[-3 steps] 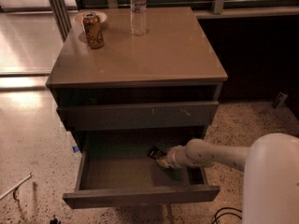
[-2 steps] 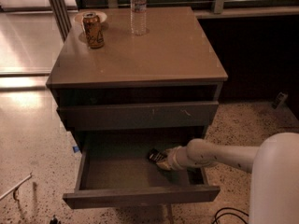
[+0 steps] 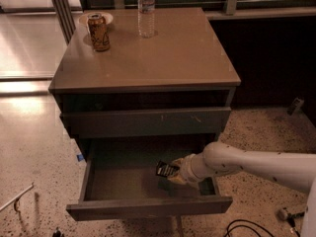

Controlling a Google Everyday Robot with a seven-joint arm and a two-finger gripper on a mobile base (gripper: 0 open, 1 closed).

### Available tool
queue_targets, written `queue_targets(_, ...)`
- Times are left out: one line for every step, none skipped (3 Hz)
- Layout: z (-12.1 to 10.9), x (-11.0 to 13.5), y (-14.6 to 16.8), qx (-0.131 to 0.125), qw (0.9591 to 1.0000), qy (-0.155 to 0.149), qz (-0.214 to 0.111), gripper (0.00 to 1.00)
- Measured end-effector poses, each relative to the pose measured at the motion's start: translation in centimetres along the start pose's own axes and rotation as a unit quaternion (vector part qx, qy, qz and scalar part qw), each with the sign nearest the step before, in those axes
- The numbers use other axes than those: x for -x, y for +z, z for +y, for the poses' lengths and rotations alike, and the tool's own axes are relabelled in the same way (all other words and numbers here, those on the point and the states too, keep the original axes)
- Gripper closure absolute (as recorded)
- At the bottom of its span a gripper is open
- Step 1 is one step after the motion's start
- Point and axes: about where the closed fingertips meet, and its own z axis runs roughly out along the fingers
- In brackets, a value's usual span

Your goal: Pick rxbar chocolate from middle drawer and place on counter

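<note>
One white arm (image 3: pixel 256 164) is seen reaching in from the right edge of the frame. Its gripper (image 3: pixel 177 175) is placed inside the open drawer (image 3: pixel 118 184), toward the right of the dark interior. The rxbar chocolate (image 3: pixel 166 169) is pinched at one end by the jaws; it is tilted, with its white lettering turned upward and its free end pointed left. The drawer is pulled out at the bottom centre of the frame, below a closed drawer front (image 3: pixel 145 122) marked by small pale scratches. On the counter (image 3: pixel 173 53), in the upper half of the frame, a soda can (image 3: pixel 99 32) is stood upright at the left, just in front of a small pale plate (image 3: pixel 109 18). A clear water bottle (image 3: pixel 146 11) is stood near the back edge, apart from the can. Speckled floor (image 3: pixel 34 152) is seen at the left.
</note>
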Motion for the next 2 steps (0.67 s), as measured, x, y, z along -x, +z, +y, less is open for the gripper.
queue_targets(2.6,4.3,-5.5,-0.007,0.9998,-0.018,-0.010,1.00)
queue_targets(2.0,5.5,-6.6,-0.019,0.9993,-0.031,-0.010,1.00)
